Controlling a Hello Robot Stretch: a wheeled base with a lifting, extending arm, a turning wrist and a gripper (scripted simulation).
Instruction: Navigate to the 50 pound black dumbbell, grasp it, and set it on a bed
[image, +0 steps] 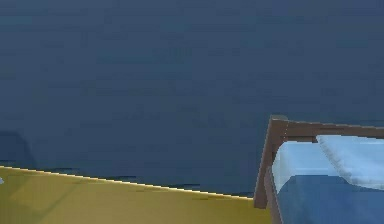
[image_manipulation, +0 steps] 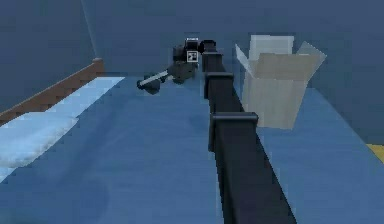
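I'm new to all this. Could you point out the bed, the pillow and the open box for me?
bed (image: 330, 205), forward view, on its blue cover.
pillow (image_manipulation: 35, 135), arm side view, on the middle of its pale top.
open box (image_manipulation: 272, 95), arm side view, on its front wall.

The wall (image: 150, 80) is dark blue, the floor (image: 80, 200) is yellow, the bed (image: 270, 160) has a brown frame, a blue cover and a pale blue pillow (image: 350, 158), and the box (image_manipulation: 275, 85) is light grey.
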